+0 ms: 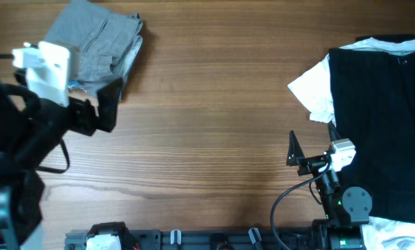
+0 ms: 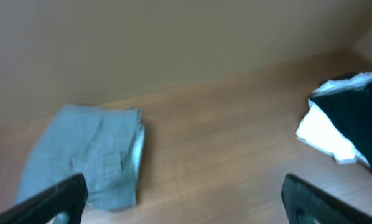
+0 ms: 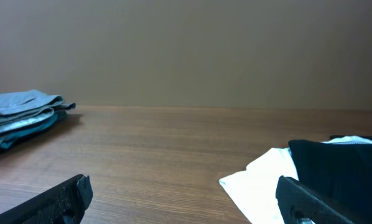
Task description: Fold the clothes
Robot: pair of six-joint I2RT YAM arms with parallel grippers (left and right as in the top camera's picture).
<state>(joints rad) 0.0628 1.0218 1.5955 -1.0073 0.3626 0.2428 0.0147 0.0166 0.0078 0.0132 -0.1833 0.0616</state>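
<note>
The grey shorts (image 1: pixel 96 42) lie folded in a compact stack at the table's far left. They also show in the left wrist view (image 2: pixel 80 155) and, as a low layered pile, in the right wrist view (image 3: pixel 21 115). My left gripper (image 1: pixel 100 107) is open and empty, just in front of the stack's near edge and above the wood (image 2: pixel 183 199). My right gripper (image 1: pixel 311 146) is open and empty near the front right, beside the white cloth (image 3: pixel 183 199).
A large black garment (image 1: pixel 381 118) covers the right side of the table, with a white garment (image 1: pixel 315 90) sticking out from under its left edge. A sliver of light blue cloth (image 1: pixel 75 87) shows at the stack's near edge. Bare wood (image 1: pixel 214 104) lies between the piles.
</note>
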